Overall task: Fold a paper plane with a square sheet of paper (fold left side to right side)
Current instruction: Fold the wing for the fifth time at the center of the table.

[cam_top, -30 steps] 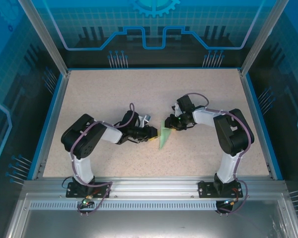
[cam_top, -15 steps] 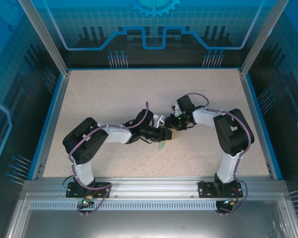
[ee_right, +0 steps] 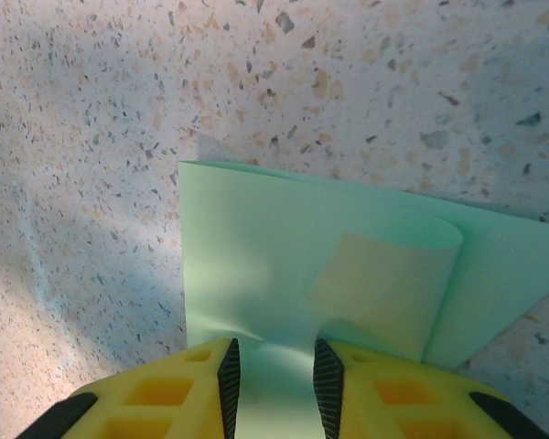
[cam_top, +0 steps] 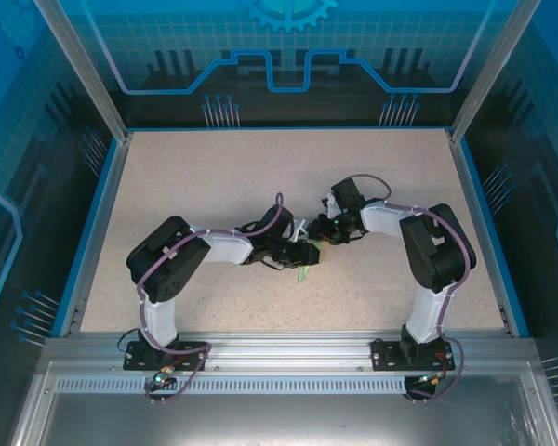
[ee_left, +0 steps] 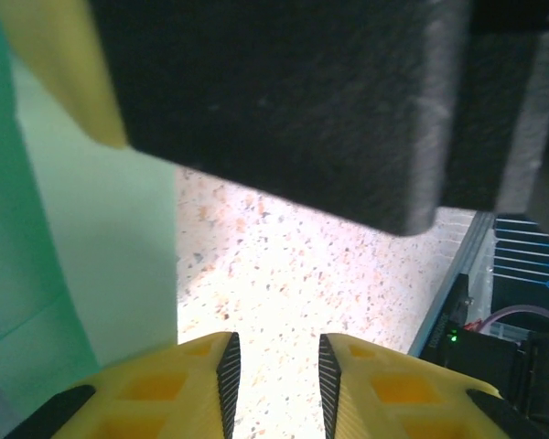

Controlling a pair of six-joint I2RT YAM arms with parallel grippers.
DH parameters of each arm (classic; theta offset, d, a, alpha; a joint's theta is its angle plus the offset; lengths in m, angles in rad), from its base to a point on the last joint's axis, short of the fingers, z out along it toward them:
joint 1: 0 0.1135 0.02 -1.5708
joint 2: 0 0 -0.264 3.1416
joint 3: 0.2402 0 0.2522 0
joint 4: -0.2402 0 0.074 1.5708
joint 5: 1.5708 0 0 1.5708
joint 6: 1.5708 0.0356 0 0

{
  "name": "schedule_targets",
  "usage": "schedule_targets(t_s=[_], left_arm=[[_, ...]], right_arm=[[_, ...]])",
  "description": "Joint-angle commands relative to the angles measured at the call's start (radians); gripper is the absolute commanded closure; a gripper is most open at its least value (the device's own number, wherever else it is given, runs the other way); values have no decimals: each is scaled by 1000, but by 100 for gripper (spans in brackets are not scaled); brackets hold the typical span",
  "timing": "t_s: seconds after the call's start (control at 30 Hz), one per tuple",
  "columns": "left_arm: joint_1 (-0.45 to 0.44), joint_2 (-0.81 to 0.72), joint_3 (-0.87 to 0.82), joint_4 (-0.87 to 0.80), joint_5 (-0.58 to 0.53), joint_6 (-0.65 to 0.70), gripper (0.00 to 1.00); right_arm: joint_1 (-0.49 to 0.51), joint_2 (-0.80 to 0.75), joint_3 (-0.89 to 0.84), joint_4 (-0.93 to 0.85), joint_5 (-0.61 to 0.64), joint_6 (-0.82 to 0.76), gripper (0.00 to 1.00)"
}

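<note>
The square sheet of paper is pale mint green and lies on the speckled table with one flap curling over itself. My right gripper stands over its near edge, jaws apart, with the paper running under and between the fingertips. My left gripper is open just beside the sheet, with bare table between its fingers. From above, the left gripper and right gripper almost meet mid-table. A green sliver of the paper pokes out below them.
The right gripper's dark body and a yellow finger hang close over the left fingers. A raised blue rim borders the table, and an aluminium rail runs along the near edge.
The left arm has reached right, up to the right gripper and over the paper. The green flap that stood up is now mostly covered. The right arm has stayed put.
</note>
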Motion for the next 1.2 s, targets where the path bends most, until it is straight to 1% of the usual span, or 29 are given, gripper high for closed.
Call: schedule_targets(t_s=[0.0,0.3,0.47,0.6,0.7,0.87,0.93,0.97,1.0,1.07,1.17], left_arm=[[10,24,18,-61,-25,38,68],[20,37,-8,-47,-32,25,68],[20,53,-21,-26,-23,0,69],[20,61,-28,-42,-36,-29,70],[18,69,-45,-41,-46,-57,72],[20,87,-58,-30,-51,-84,77],[20,89,-54,-40,-54,-82,78],[19,89,-54,-43,-57,-82,78],[19,89,-53,-42,-57,-82,79],[18,91,-52,-42,-55,-82,79],[20,90,-50,-45,-54,-82,79]], right_arm=[[-2,37,-28,-61,50,-12,68],[-2,36,-23,-65,49,-16,68],[-2,24,-22,-36,19,-16,68],[-16,-23,-14,-2,-14,-19,67],[-39,-97,-33,32,-32,-18,67],[-65,-217,-94,36,-51,-34,76],[-64,-247,-137,55,-80,-33,80],[-63,-253,-146,77,-106,-27,82],[-57,-253,-190,103,-127,-11,84],[-42,-240,-213,151,-164,9,85],[-19,-196,-206,179,-176,21,85]])
